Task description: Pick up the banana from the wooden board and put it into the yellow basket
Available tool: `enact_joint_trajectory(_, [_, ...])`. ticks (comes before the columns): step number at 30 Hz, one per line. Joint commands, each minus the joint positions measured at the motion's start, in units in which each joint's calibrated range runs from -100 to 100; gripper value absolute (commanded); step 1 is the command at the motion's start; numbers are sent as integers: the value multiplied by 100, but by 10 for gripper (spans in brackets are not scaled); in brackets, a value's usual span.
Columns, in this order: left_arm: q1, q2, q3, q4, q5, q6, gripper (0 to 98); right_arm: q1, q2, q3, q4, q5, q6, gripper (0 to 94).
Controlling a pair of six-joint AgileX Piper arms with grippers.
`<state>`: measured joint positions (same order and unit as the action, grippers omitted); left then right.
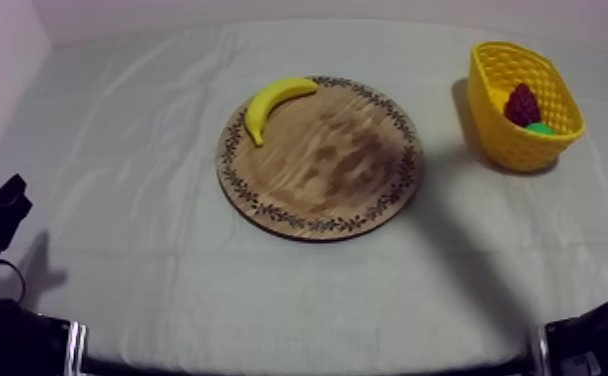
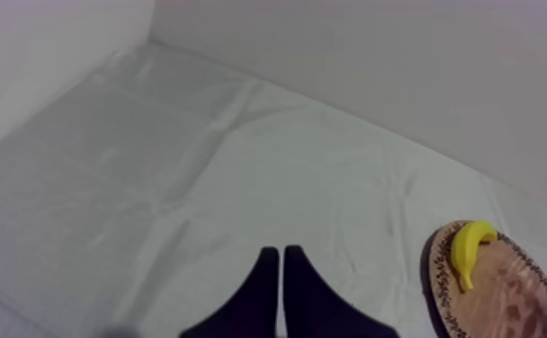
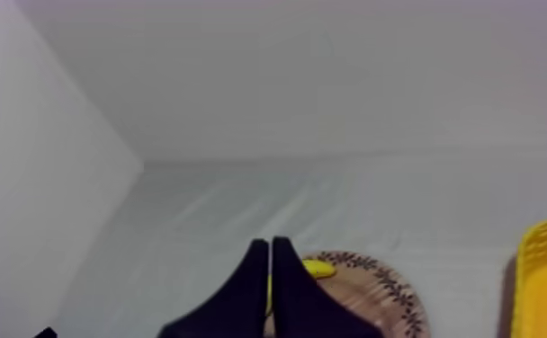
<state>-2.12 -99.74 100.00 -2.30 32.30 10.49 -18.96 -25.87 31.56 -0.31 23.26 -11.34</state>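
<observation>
Lying on the board [image 1: 328, 190] at about eleven o'clock, the banana [image 1: 278, 103] follows the patterned rim, with one end toward two o'clock and the other toward seven o'clock. It touches only the wood. The basket [image 1: 503, 130] stands well apart from the board, at about two o'clock from it. It already holds a bunch of grapes [image 1: 522, 105] and something green [image 1: 541, 128] which I cannot identify.

The left fingers [image 2: 264, 279] are pressed together with nothing between them, at about eight o'clock of the surface [image 1: 138, 200]. The right fingers [image 3: 255, 274] are pressed together in the same way, high above the table.

I judge that the task is not begun and that the step in hand is the reach. The right arm [image 1: 598, 340] seems the better choice, because the basket is on its side.

To do the reach well, spread the fingers before going down and come from above onto the middle of the banana. Turn the wrist so that they close across the fruit, from ten o'clock to four o'clock, not along it. The banana is low and smooth, so go down almost to the wood. Take care that the outer finger does not land on the board's edge.

After that, lift high enough to pass over the basket wall. Let go over the free part, toward ten o'clock of the basket, away from the grapes.
</observation>
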Motion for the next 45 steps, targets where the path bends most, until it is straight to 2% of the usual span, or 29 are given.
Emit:
enact_joint_trajectory(1, [-2,0,0,-2,3,-1,1,-106,629,-477,-52,47,-27,22])
enact_joint_trajectory(4, [-2,0,0,-2,3,-1,1,-260,1132,-910,-112,180,-112,22])
enact_joint_trajectory(9, [-2,0,0,-2,3,-1,1,-551,2025,-1673,-32,493,-442,22])
enact_joint_trajectory(19, [-2,0,0,-2,3,-1,1,-867,3444,-2269,554,555,-1447,22])
enact_joint_trajectory(30, [-2,0,0,-2,3,-1,1,-969,4151,-2247,1265,517,-2215,29])
enact_joint_trajectory(33, [-2,0,0,-2,3,-1,1,-1031,4290,-2302,1318,643,-2284,85])
enact_joint_trajectory(37, [-2,0,0,-2,3,-1,1,-1106,4420,-2434,1318,865,-2261,437])
enact_joint_trajectory(39, [-2,0,0,-2,3,-1,1,-1143,4447,-2520,1407,1037,-2340,574])
enact_joint_trajectory(43, [-2,0,0,-2,3,-1,1,-1184,4488,-2670,1631,1355,-2555,707])
enact_joint_trajectory(45, [-2,0,0,-2,3,-1,1,-1195,4543,-2817,1642,1612,-2587,772])
